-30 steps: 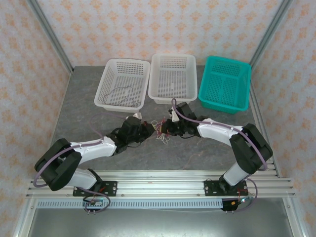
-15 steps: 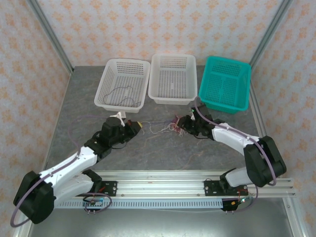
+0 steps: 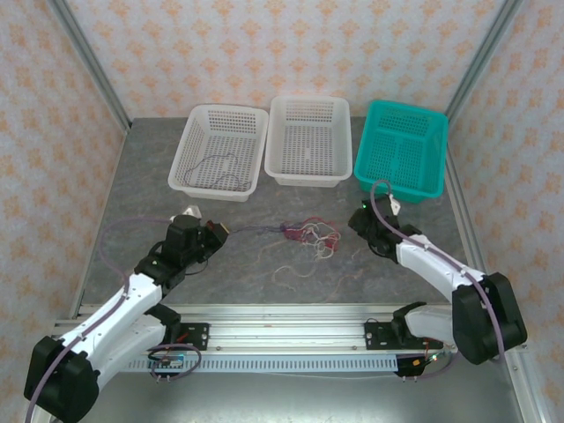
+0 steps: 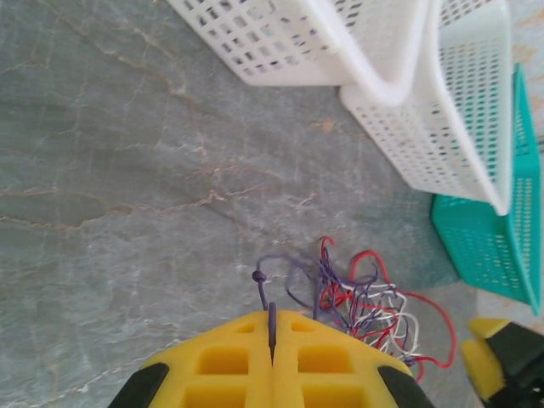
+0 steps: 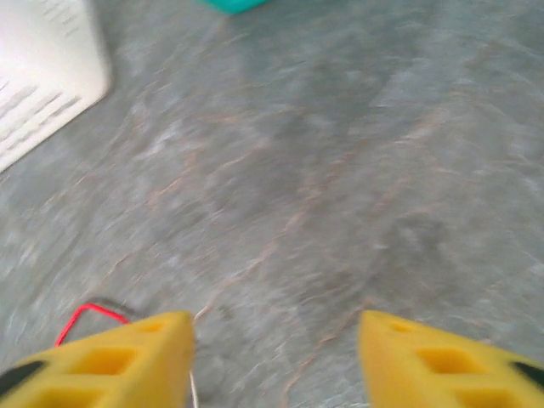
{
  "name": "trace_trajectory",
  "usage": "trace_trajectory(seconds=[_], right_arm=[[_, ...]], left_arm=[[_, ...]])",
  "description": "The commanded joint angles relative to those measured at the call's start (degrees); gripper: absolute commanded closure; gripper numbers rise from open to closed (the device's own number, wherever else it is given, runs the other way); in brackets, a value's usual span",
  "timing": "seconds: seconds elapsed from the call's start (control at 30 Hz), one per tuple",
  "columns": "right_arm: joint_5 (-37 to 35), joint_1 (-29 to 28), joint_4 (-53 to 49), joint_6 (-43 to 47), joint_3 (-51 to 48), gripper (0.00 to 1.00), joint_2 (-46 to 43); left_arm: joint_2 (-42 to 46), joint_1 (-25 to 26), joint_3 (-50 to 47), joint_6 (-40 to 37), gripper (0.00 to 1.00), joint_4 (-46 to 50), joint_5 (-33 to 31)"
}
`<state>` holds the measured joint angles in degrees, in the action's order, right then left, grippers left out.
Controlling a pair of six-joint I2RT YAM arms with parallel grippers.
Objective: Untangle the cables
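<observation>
The left tool point(image 4: 272, 330) has its yellow fingers point(image 4: 219, 361) pressed together, pinching a single dark purple wire point(image 4: 272, 316) that rises out of the seam between them. In the left wrist view that wire runs up into the tangle of cables point(image 4: 361, 299), a loose knot of purple, red and white strands in the lower right of the frame. From above, the left tool point(image 3: 216, 232) sits left of centre, and a thin purple line leads from it to the cables point(image 3: 308, 234) lying mid-frame on the grey counter point(image 3: 141, 194). A pale strand point(image 3: 295, 269) curls just below the knot.

The right tool point(image 5: 276, 340) has its fingers spread wide and grips nothing; a red wire point(image 5: 85, 310) lies on the counter beside its left finger. From above, the right tool point(image 3: 359, 218) is just right of the knot.

Across the top of the overhead frame stand two white baskets point(image 3: 179, 174) point(image 3: 308, 181) and a teal basket point(image 3: 397, 189).
</observation>
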<state>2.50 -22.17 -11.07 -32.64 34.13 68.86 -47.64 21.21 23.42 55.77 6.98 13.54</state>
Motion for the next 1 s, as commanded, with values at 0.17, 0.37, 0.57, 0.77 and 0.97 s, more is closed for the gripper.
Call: trace_trajectory(seconds=[0.17, 0.37, 0.57, 0.77, 0.97], right_arm=[[5.57, -21.71, 3.95, 28.59, 8.18, 0.28, 2.31], [-1.58, -28.63, 0.88, 38.95, 17.46, 0.23, 16.55], [-5.42, -28.71, -4.53, 39.26, 26.67, 0.20, 31.49], [-13.62, -27.19, -6.50, 30.18, 28.59, 0.36, 39.49], [-12.58, -18.89, -7.79, 19.66, 23.82, 0.65, 36.34]], left_arm=[[-2.13, -0.55, 1.19, -4.70, 1.00, 0.97, 0.71], [-1.00, -0.48, 1.54, -4.92, 1.00, 2.81, -0.19], [1.08, -0.56, 1.79, -3.50, 1.00, 6.95, -4.23], [2.67, -0.95, 3.61, -1.82, 1.00, 15.58, -12.58], [6.48, -4.48, 3.43, -0.23, 1.00, 26.37, -21.65]])
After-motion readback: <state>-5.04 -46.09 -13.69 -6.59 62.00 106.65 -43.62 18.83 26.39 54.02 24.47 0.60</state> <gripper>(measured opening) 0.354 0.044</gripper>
